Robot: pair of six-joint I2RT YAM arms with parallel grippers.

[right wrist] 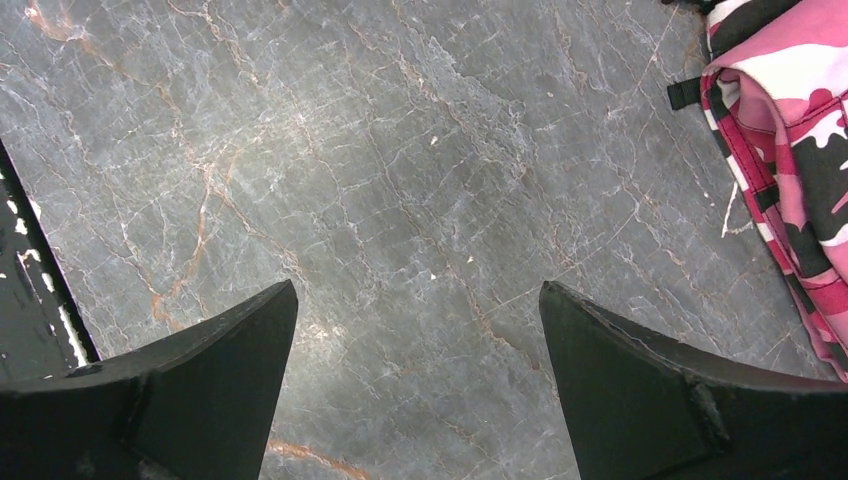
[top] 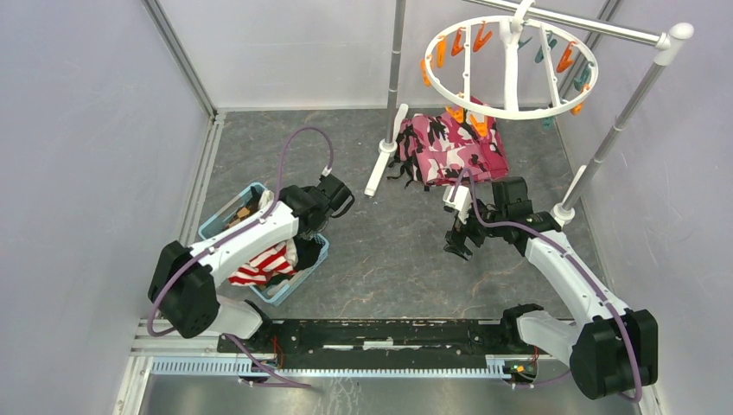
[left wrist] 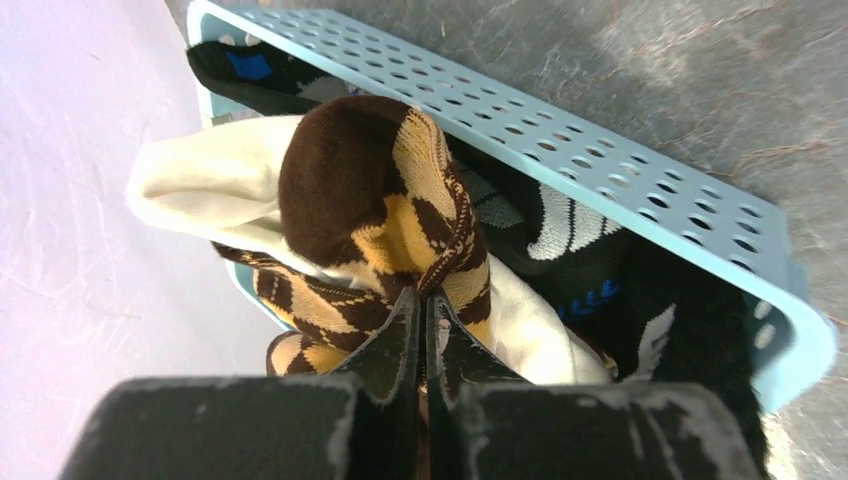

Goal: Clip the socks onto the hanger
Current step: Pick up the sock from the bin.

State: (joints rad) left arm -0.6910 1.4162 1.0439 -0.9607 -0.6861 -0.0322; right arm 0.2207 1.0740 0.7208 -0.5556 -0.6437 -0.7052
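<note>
Pinching a brown-and-yellow argyle sock (left wrist: 370,190) in the pale-blue perforated basket (left wrist: 600,160), left pincer (left wrist: 425,295) clamped on it, right pincer (right wrist: 418,290) spread wide; seeing no socks on the round white plastic hanger (top: 510,112) yet.

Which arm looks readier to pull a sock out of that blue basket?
Left. The left gripper is shut on the brown argyle sock in the basket; the right gripper hangs open over the table, beside the pink camouflage cloth.
</note>
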